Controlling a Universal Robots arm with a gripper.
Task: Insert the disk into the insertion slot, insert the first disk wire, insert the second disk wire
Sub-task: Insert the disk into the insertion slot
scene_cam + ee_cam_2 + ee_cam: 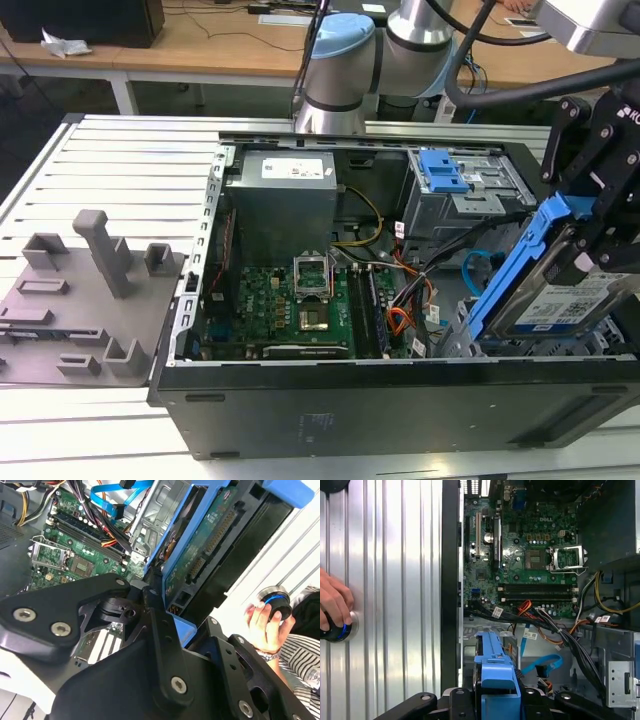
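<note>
Disk is up in the air, with the fingers of the gripper clamped on its bright blue rail. It's tilted steeply, high end toward the exterior view's right. The low end is down at the insertion slot, the low grey cage in the corner of the open computer case nearest the surface's near edge. It isn't lying flat in the bay, and whether the low end has actually entered I cannot tell.

In the second wrist view the disk's green circuit-board underside faces the camera, framed in blue. In the first wrist view the blue rail stands just beside a loose blue cable and orange wires.

The case lies open on the ribbed grey surface, motherboard exposed. The taller cage with blue latches sits toward the far edge. A grey fixture tray rests by the edge at the exterior view's left.

Beside the case, a person's hand grips a round black knob with a blue ring.
</note>
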